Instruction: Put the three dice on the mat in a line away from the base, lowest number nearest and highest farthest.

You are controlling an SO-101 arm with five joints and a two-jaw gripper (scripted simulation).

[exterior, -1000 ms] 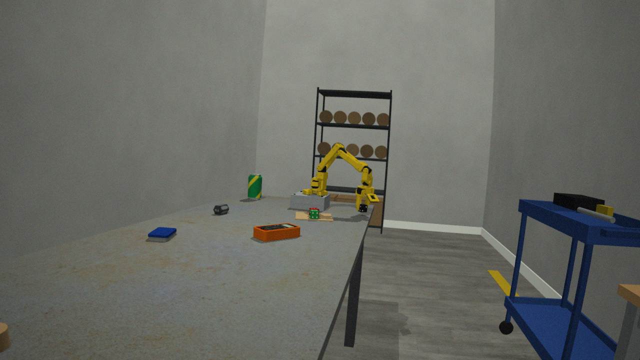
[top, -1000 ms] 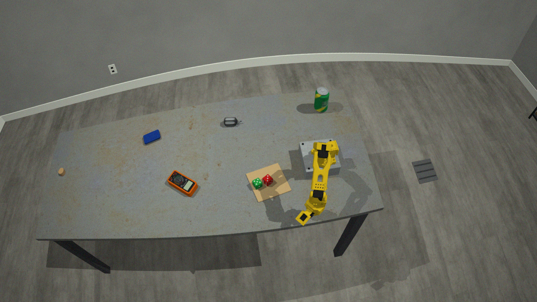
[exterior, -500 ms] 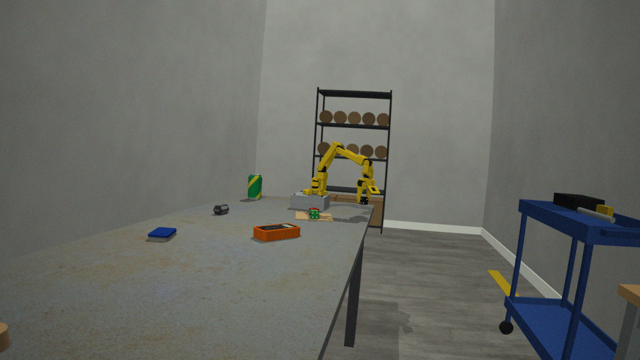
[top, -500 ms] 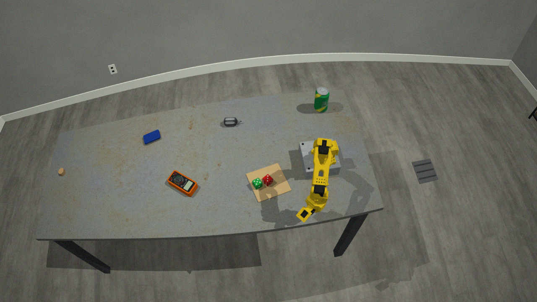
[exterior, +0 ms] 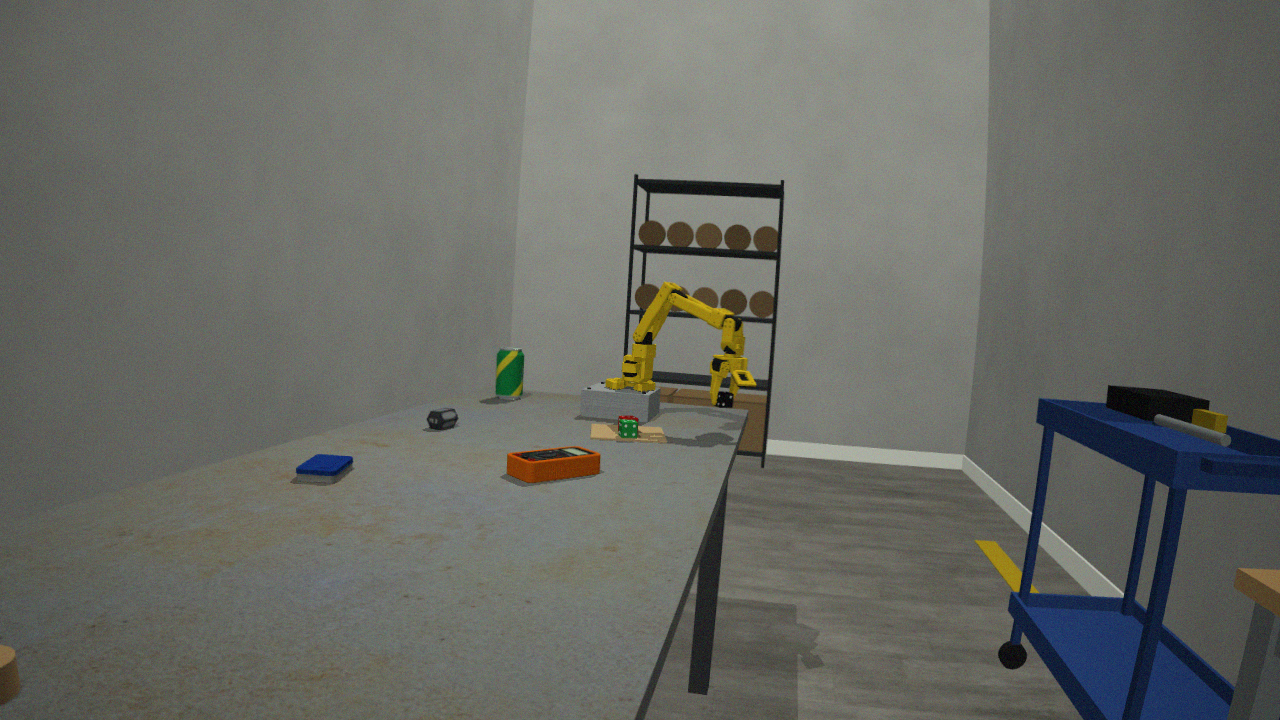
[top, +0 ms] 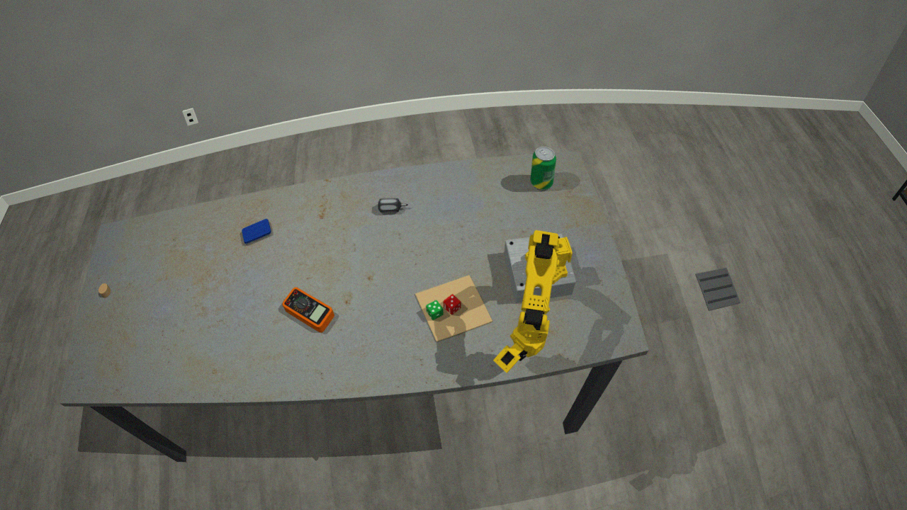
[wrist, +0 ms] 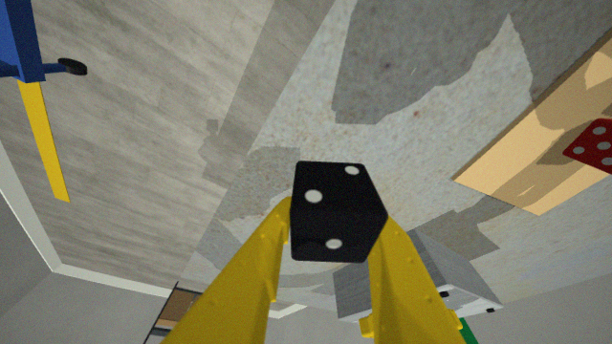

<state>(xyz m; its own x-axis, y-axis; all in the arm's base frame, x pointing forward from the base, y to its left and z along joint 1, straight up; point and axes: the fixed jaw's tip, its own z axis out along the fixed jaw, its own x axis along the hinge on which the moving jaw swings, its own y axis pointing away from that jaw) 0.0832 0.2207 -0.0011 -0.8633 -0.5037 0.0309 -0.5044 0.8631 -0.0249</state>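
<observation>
Grey walls (exterior: 268, 179), wood-plank floor (exterior: 859, 537), a black shelf rack (exterior: 707, 187) and a blue cart (exterior: 1154, 445)

Black die (wrist: 337, 212) in gripper (wrist: 335, 253): side faces covered by yellow fingers; hidden under the wrist in top view. Red die (wrist: 593, 145): cut off by the 3 o'clock edge of wrist view. Green die (top: 434, 309): pip count too small to read from above. Cart (exterior: 1154, 447): cropped at 4 o'clock in exterior view.
</observation>
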